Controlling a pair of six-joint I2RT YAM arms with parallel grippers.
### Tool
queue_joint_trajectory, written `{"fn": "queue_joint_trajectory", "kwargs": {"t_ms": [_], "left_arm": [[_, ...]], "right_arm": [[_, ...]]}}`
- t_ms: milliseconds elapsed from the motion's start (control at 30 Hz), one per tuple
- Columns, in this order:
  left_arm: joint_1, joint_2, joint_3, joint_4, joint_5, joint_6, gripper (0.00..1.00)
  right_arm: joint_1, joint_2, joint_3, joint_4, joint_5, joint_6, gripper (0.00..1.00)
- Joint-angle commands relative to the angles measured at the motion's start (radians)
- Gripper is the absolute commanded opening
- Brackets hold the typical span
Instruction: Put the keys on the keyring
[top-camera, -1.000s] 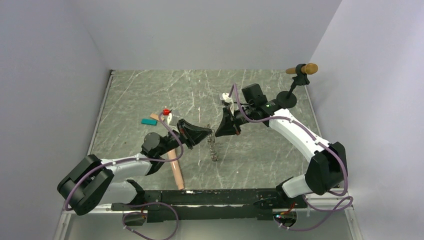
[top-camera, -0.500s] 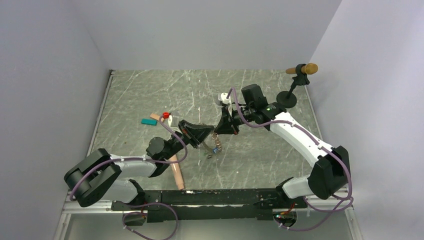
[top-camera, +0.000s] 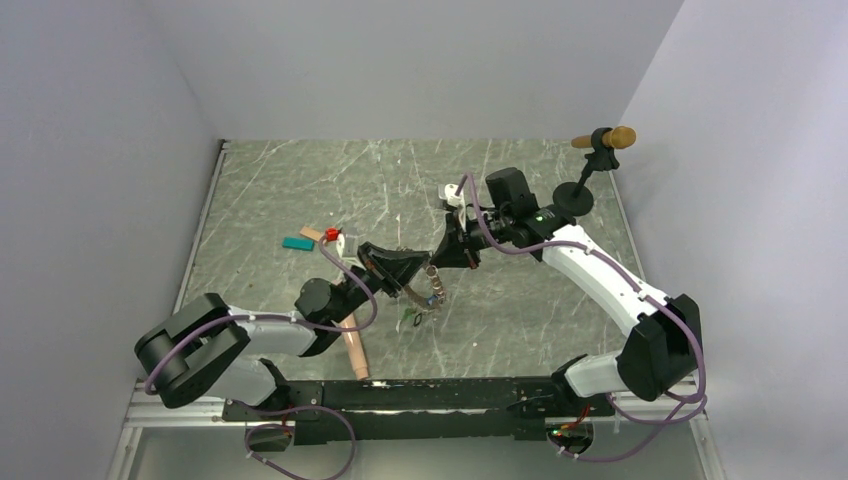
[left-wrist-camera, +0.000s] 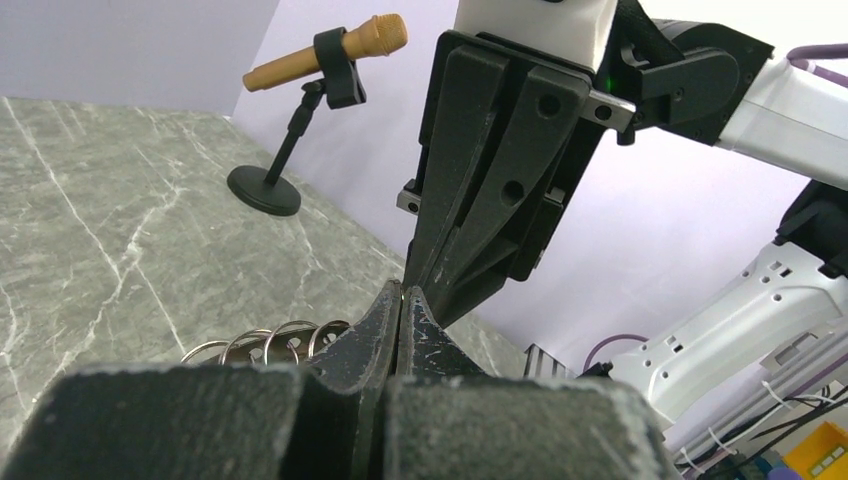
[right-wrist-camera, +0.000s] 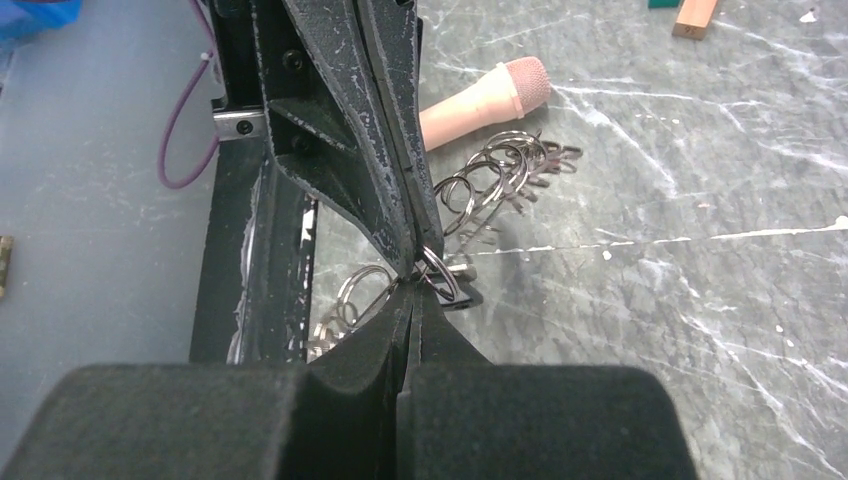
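The keyring (top-camera: 431, 284) is a floppy chain of thin metal rings, hanging above the table between my two grippers. My left gripper (top-camera: 417, 270) is shut, its tip against the rings (left-wrist-camera: 268, 340). My right gripper (top-camera: 438, 262) is shut on a ring (right-wrist-camera: 441, 276) at its tip, nose to nose with the left gripper (right-wrist-camera: 345, 120). More rings (right-wrist-camera: 500, 165) trail beyond. A small dark key (top-camera: 408, 318) hangs from the chain. A red-headed key (top-camera: 331, 232) sits at the left. Other keys do not show clearly.
A peach cylinder (top-camera: 351, 347) lies under the left arm, its end visible in the right wrist view (right-wrist-camera: 492, 92). Teal (top-camera: 297, 243) and tan (top-camera: 311, 234) blocks lie at the left. A microphone on a stand (top-camera: 588, 165) is at the back right.
The chain hung a second ago and still hangs between the two grippers. The left gripper barely moved and still meets the right one. A small key now hangs below.
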Motion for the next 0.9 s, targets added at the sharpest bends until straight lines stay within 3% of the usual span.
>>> {"fn": "queue_joint_trajectory", "kwargs": {"t_ms": [0, 100, 200, 367, 533, 867], "left_arm": [[0.006, 0.019, -0.027, 0.183, 0.076, -0.008, 0.0], [0.039, 0.016, -0.045, 0.214, 0.134, -0.015, 0.0], [0.071, 0.001, -0.044, 0.213, 0.218, -0.017, 0.0], [0.131, -0.01, -0.026, 0.21, 0.356, -0.041, 0.0], [0.145, -0.006, 0.008, 0.192, 0.451, -0.044, 0.0], [0.145, 0.04, 0.074, 0.214, 0.496, -0.072, 0.0]], "right_arm": [[-0.018, -0.03, 0.02, -0.033, -0.115, -0.06, 0.0], [-0.035, -0.031, 0.041, -0.11, -0.172, -0.159, 0.13], [-0.057, -0.034, 0.059, -0.179, -0.214, -0.23, 0.19], [-0.084, -0.036, 0.068, -0.203, -0.226, -0.252, 0.21], [-0.084, -0.026, 0.047, -0.164, -0.218, -0.223, 0.3], [-0.037, 0.012, 0.028, -0.114, -0.209, -0.173, 0.34]]}}
